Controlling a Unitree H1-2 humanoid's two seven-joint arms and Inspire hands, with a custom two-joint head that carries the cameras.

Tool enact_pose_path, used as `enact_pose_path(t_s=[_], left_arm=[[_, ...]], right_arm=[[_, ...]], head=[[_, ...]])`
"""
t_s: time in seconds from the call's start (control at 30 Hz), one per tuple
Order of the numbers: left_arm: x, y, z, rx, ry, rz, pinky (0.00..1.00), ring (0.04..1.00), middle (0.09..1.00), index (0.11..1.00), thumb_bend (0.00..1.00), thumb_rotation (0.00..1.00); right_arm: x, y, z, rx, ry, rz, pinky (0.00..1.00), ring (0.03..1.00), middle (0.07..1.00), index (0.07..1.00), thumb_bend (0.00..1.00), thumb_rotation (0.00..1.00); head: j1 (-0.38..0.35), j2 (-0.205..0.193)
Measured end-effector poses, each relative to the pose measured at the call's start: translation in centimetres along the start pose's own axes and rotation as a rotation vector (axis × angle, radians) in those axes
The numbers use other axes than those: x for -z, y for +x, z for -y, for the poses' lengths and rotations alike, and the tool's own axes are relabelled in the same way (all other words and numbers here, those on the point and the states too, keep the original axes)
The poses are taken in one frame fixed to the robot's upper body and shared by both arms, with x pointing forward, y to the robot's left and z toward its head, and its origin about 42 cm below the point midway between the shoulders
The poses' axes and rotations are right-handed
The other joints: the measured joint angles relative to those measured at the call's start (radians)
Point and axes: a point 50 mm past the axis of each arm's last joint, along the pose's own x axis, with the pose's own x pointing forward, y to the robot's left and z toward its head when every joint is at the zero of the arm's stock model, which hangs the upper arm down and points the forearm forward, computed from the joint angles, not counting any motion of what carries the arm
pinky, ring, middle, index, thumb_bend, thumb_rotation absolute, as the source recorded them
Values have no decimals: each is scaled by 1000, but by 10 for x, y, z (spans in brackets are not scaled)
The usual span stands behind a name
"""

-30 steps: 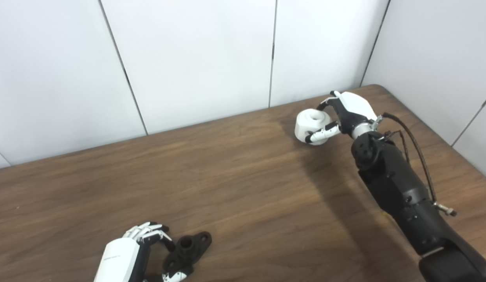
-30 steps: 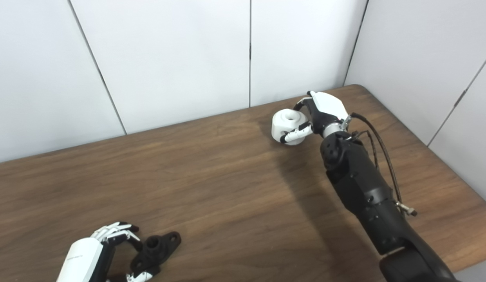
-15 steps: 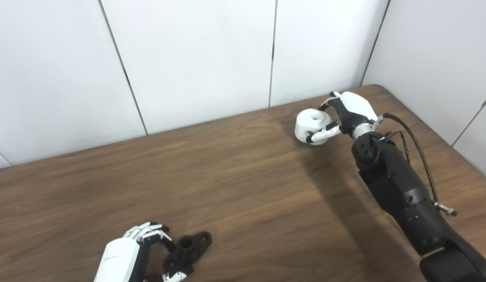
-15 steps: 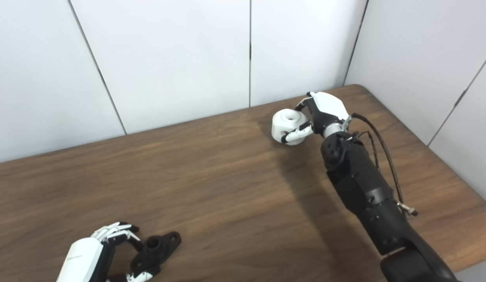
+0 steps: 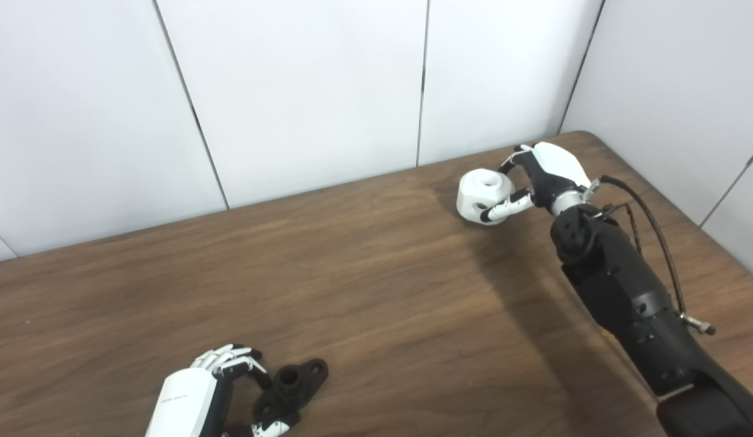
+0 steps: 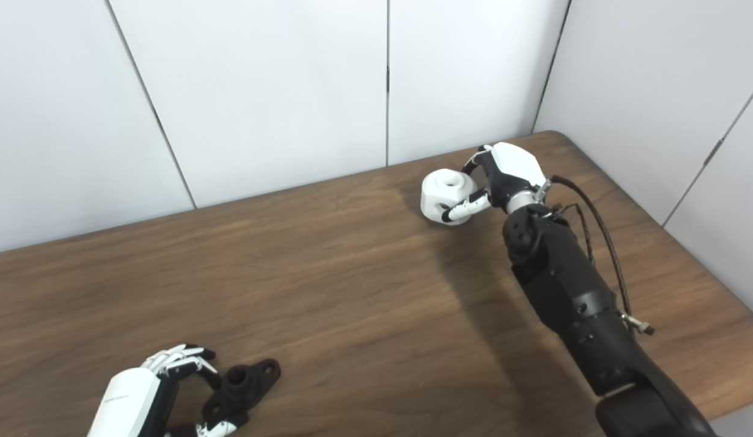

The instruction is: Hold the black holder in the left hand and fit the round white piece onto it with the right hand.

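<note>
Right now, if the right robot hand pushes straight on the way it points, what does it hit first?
The round white piece: the right robot hand already brackets it with its fingers, apparently touching. Beyond it, only bare table.

We see a dark brown wood-grain table [image 5: 364, 285] with a rounded far right corner, set against white wall panels. Near that far right corner a round white plastic piece with a hole in its top [image 5: 482, 193] rests on the table surface. Close to the near edge, toward the left, a black plastic holder with a raised central socket and flat ears [image 5: 291, 385] lies flat on the wood.
</note>
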Motion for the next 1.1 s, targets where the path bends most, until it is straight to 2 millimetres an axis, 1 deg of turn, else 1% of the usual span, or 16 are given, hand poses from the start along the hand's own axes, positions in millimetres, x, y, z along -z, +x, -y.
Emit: enact_pose_path(t_s=[0.03, 0.07, 0.1, 0.17, 0.6, 0.77, 0.93, 1.0, 1.1], left_arm=[[0, 0, 0, 0, 0, 0, 826, 819, 743, 485, 520, 42], [0, 0, 0, 0, 0, 0, 826, 819, 742, 485, 520, 42], [0, 0, 0, 0, 0, 0, 825, 818, 742, 485, 520, 42], [0, 0, 0, 0, 0, 0, 823, 817, 740, 485, 520, 42], [-1, 0, -1, 4, 3, -1, 827, 820, 743, 486, 520, 42], [-1, 0, -1, 4, 5, -1, 828, 819, 745, 486, 520, 42], [-4, 1, -3, 6, 11, -4, 836, 823, 751, 486, 520, 43], [-5, 1, -3, 9, 7, -12, 837, 827, 753, 486, 520, 43], [-7, 2, -1, 10, 3, -17, 840, 833, 756, 486, 520, 43]], right_arm=[[0, 0, 0, -1, 4, 5, 1000, 1000, 889, 532, 703, 198], [1, 0, 0, 1, 6, 13, 1000, 996, 876, 509, 617, 172], [1, 0, -1, 6, 10, 22, 1000, 993, 867, 495, 563, 156], [2, 0, -1, 25, 18, 32, 1000, 981, 844, 486, 534, 143], [8, -2, -5, 69, 45, 42, 1000, 977, 828, 484, 524, 133], [9, -7, -7, 68, 60, 54, 1000, 966, 825, 485, 525, 136], [0, -19, -3, 65, 90, 103, 1000, 952, 827, 484, 524, 134], [-6, -24, 2, 63, 103, 132, 1000, 947, 822, 484, 525, 137], [-17, -31, 10, 48, 118, 177, 1000, 944, 818, 484, 525, 139]], head=[[0, 0], [0, 0], [0, -2], [0, -2], [8, -2], [37, 6], [77, 15], [106, 20], [124, 25]])
